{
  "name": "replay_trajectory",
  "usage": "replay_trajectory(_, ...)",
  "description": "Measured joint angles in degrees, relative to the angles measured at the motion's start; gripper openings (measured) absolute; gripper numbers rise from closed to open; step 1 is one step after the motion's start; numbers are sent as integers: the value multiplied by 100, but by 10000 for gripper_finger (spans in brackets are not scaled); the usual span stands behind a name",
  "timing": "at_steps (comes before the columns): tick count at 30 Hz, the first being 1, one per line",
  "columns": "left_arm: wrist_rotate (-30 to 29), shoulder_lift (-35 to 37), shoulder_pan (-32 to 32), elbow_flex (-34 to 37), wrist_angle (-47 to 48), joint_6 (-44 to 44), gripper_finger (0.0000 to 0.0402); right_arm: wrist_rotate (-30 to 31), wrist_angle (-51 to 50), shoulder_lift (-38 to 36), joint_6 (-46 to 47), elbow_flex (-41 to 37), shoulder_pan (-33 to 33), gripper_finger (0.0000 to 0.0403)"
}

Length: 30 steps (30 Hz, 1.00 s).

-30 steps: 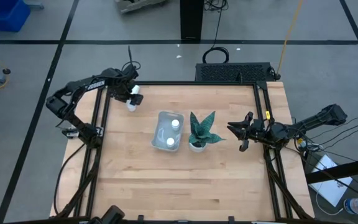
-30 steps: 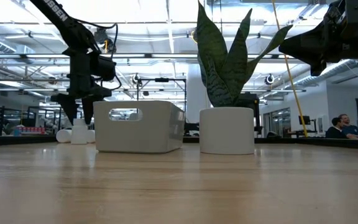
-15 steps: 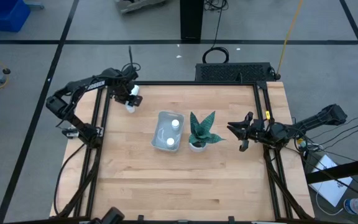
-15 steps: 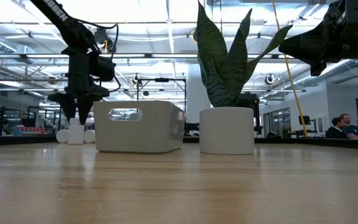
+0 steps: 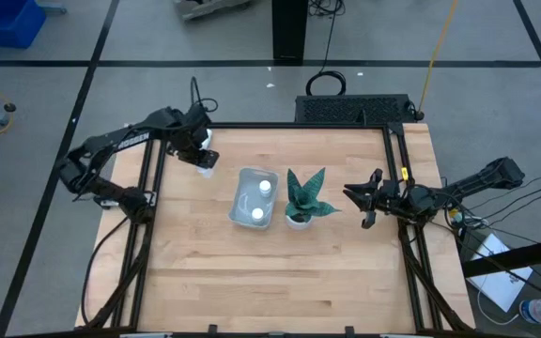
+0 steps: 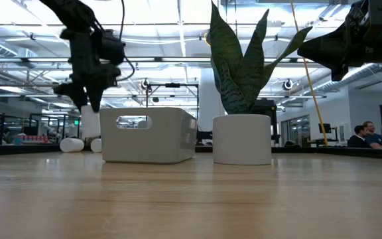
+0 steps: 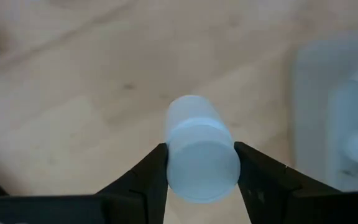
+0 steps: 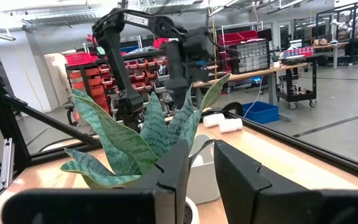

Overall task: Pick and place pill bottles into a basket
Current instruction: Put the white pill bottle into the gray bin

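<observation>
From above, my left gripper (image 5: 203, 156) grips a pill bottle (image 5: 208, 160) beyond the basket (image 5: 254, 198), where two bottles (image 5: 265, 187) sit. Low down, it hangs above two lying bottles (image 6: 72, 144). My wrist shows fingers (image 7: 143, 177) clamped. My right gripper (image 5: 364, 200) waits slightly parted beside the plant (image 5: 303, 197).

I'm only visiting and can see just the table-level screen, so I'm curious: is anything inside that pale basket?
Observer: Yes. From above, the basket holds two bottles, one near the far end and another near the close end.
Visitor: Does the arm beside it really have hold of something?
Observer: Its wrist camera shows the left gripper shut on a held bottle, a finger on each side.
Visitor: And the other arm?
Observer: From above, the right gripper hovers over the table's right side, apart from the plant.
</observation>
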State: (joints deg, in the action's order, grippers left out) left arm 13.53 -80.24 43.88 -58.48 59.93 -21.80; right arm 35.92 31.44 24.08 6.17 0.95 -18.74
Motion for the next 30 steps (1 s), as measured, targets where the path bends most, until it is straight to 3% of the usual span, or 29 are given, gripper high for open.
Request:
replay_trajectory(8, 267, 899, -894, -205, -133, -887, 165, 0, 0, -2, 0, -2, 0, 71)
replay_trajectory(15, 123, 994, -1783, -1126, -208, -1334, 165, 0, 0, -1, 0, -2, 1, 71)
replay_trajectory(22, -240, 391, -2442, -2090, 25, -1209, 165, 0, 0, 0, 1, -1, 2, 71)
replay_trajectory(30, -455, -699, -2515, -2475, 365, -592, 165, 0, 0, 0, 1, 0, 1, 71)
